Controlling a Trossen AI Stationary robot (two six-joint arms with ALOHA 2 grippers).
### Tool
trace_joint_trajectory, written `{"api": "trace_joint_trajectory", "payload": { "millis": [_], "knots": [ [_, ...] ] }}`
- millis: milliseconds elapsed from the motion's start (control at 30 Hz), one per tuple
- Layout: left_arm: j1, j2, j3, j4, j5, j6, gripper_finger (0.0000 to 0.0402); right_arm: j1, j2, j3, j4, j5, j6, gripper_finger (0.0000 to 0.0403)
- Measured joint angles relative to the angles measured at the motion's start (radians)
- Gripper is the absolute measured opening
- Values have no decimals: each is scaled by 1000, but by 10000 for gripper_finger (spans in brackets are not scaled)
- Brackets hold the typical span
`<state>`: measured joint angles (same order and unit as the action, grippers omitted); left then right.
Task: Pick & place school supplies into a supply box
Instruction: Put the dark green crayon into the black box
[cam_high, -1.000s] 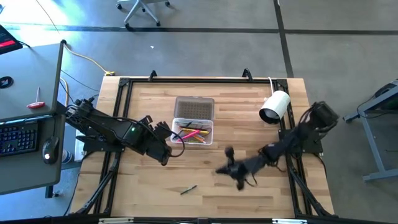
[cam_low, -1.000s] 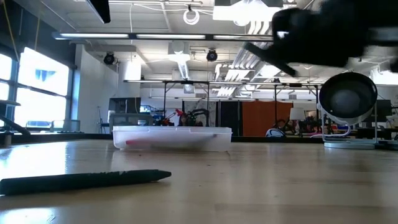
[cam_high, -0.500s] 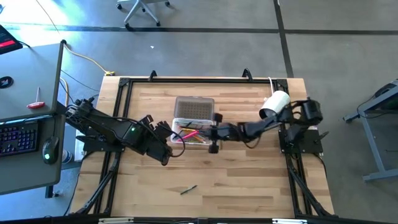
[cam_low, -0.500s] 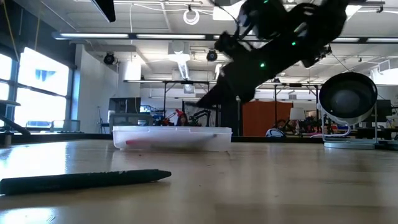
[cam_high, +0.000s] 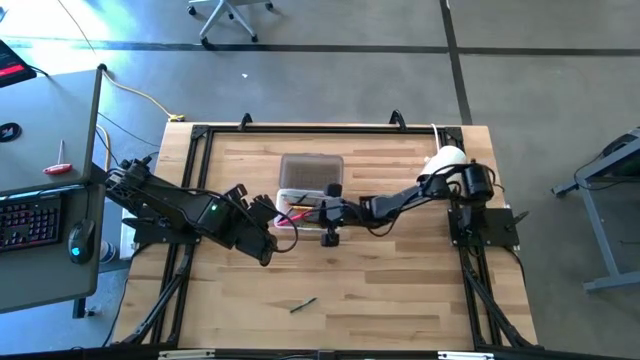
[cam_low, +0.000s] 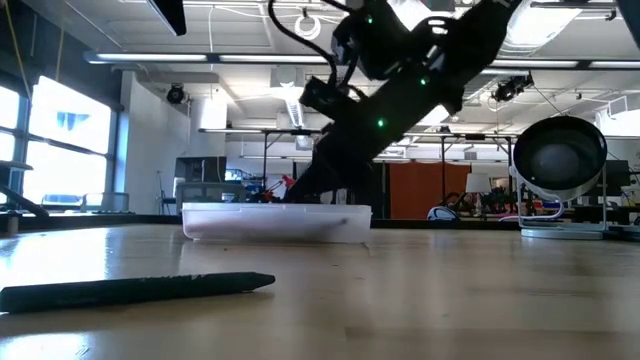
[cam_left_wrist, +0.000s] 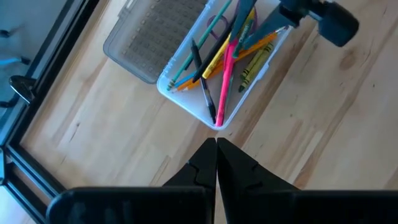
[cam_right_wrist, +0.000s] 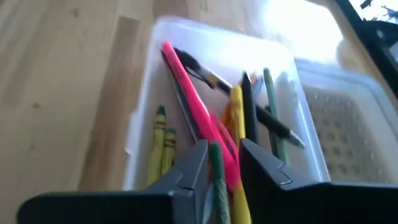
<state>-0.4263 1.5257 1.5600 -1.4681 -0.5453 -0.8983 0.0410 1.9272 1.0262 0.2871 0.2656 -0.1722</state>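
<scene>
- High view: your right gripper (cam_high: 330, 212) now reaches over the near-right edge of the supply box (cam_high: 309, 210); a second ago it was out over bare wood, well right of the box. The left gripper (cam_high: 268, 237) has not moved and sits just left of the box's near corner. One dark pen (cam_high: 303, 304) lies alone on the table (cam_high: 400, 300), well nearer you than either set of fingers.
- Low view: the right arm has swung in from the upper right and now slopes down to the box (cam_low: 277, 221). The dark pen (cam_low: 137, 289) lies in front, unchanged.
- Left wrist view: your left fingers (cam_left_wrist: 202, 168) are pressed together on nothing, with the box corner (cam_left_wrist: 216, 121) just beyond their tips. Pink, yellow, orange and green school supplies (cam_left_wrist: 227, 53) lie inside.
- Right wrist view: your right fingers (cam_right_wrist: 189, 163) stand slightly apart with a green pencil (cam_right_wrist: 216, 177) between them. You cannot tell whether they pinch it. The box's contents lie directly beyond the tips.
</scene>
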Motion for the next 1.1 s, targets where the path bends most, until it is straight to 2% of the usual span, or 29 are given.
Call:
{"api": "trace_joint_trajectory", "payload": {
  "millis": [100,200,400,467,700,767,933,1100],
  "knots": [
    [0,0,0,0,0,13,49,20,-1,29,-18,14,-17,87],
    [0,0,0,0,0,14,49,46,-1,55,-15,-31,-6,102],
    [0,0,0,0,0,14,49,134,-1,80,5,-257,-11,107],
    [0,0,0,0,0,14,49,174,-1,80,21,-300,-11,106],
    [0,0,0,3,1,14,49,328,89,80,202,-295,-11,117],
    [0,0,0,4,1,14,49,360,114,80,247,-255,-7,124],
    [0,0,0,5,5,13,49,391,159,80,282,-228,84,150],
    [0,0,0,10,5,12,49,407,198,80,282,-226,52,171]
  ]
}}
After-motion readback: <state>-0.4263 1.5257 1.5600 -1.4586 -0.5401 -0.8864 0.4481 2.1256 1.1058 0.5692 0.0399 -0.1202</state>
